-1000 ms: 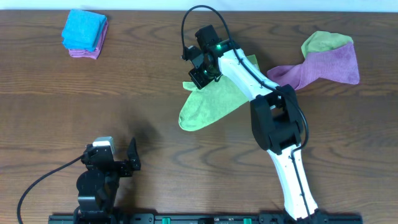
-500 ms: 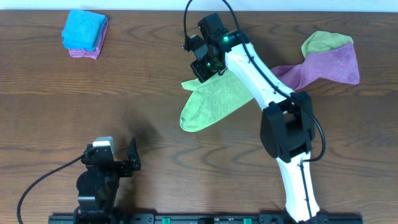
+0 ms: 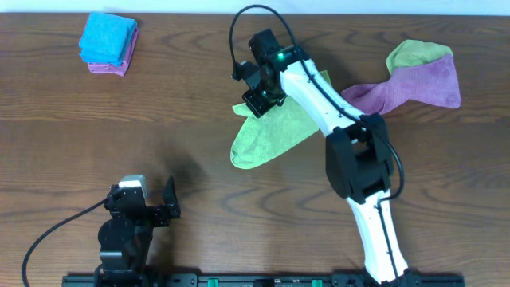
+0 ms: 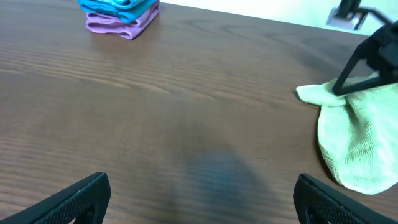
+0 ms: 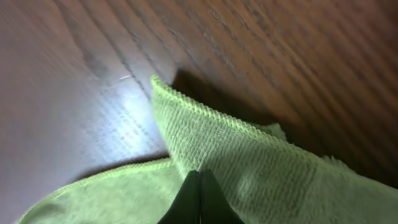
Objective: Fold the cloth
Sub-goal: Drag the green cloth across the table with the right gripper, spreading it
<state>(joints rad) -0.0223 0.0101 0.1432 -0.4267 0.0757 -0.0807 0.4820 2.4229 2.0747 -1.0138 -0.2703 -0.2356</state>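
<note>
A lime green cloth (image 3: 267, 131) lies crumpled on the brown table at centre. My right gripper (image 3: 256, 102) is shut on the cloth's upper left corner and holds that corner just off the wood; the wrist view shows the closed fingertips (image 5: 199, 186) pinching the green cloth (image 5: 249, 168). The cloth also shows at the right of the left wrist view (image 4: 354, 137). My left gripper (image 3: 151, 209) rests open and empty near the front left, its fingertips (image 4: 87, 193) spread wide over bare wood.
A purple cloth with a green one under it (image 3: 418, 76) lies bunched at the back right. A folded stack of blue on purple cloths (image 3: 107, 44) sits at the back left, also in the left wrist view (image 4: 119, 12).
My right gripper, holding the cloth corner, swung slightly up and right half a second ago and is now back near where it was, a little lower left.
</note>
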